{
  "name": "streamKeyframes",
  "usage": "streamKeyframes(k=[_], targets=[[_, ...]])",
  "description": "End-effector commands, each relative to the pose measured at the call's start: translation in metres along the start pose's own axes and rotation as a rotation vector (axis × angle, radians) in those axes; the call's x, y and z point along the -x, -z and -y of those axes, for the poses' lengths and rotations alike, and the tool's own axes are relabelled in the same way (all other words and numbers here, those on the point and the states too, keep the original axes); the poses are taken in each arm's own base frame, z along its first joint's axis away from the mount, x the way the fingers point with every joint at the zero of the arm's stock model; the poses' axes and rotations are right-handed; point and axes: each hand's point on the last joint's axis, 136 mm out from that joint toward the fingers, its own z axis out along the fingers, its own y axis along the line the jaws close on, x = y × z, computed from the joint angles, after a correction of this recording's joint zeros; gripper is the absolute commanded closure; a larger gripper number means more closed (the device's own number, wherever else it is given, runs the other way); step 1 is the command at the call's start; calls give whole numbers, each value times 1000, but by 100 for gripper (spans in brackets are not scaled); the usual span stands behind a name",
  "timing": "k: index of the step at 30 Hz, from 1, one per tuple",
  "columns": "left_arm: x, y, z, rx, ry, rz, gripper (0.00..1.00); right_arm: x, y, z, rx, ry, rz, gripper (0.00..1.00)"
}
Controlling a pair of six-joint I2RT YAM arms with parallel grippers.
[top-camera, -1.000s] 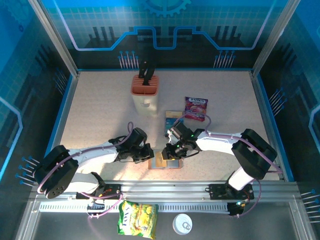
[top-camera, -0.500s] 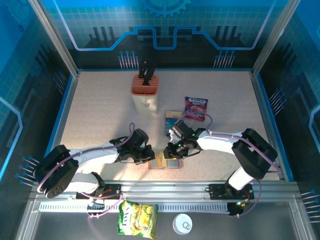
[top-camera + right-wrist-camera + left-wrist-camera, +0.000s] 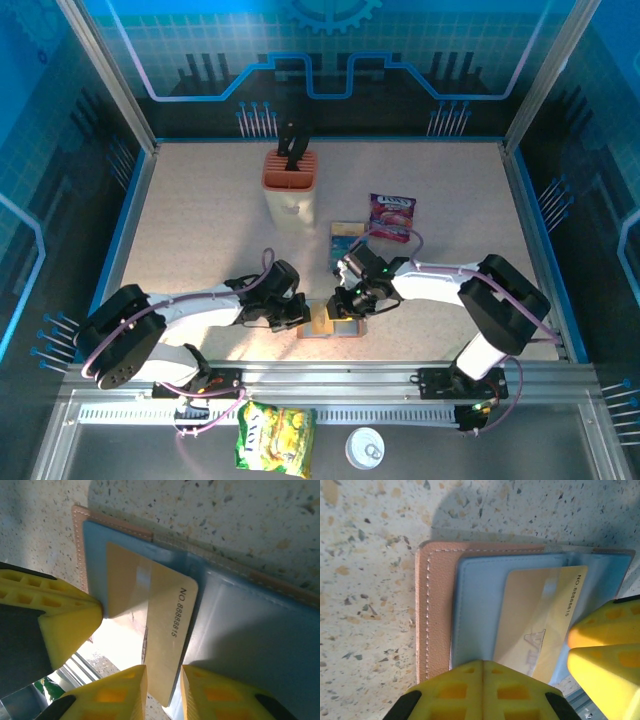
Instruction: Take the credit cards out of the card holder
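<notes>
Extracting card (image 3: 145,610); left gripper (image 3: 482,672) closed, pinning holder (image 3: 435,605); right gripper (image 3: 163,680) slightly apart astride card corner, hold unclear; next: pinch, slide out.

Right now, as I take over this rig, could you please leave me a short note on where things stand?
Left hand: shut, tips on the edge of the open card holder, which lies flat between both hands.
Right hand: jaws slightly apart around the free corner of the gold card; grip unclear.
Done: that card is partly out of its grey-blue pocket; a teal card seems to lie beside the purple packet.
To do: pull the gold card free, check other pockets.
</notes>
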Motion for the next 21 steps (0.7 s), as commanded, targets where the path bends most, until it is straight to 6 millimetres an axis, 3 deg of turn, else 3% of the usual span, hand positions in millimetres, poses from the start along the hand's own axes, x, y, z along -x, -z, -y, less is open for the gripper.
streamKeyframes(k=[1,21], targets=[[-4,0,-3,21,7,-10,95,0,-4,4,16,-16,-19,76],[-5,-2,-13,41,20,-1,96,2,-13,-5,151,-62,6,84]])
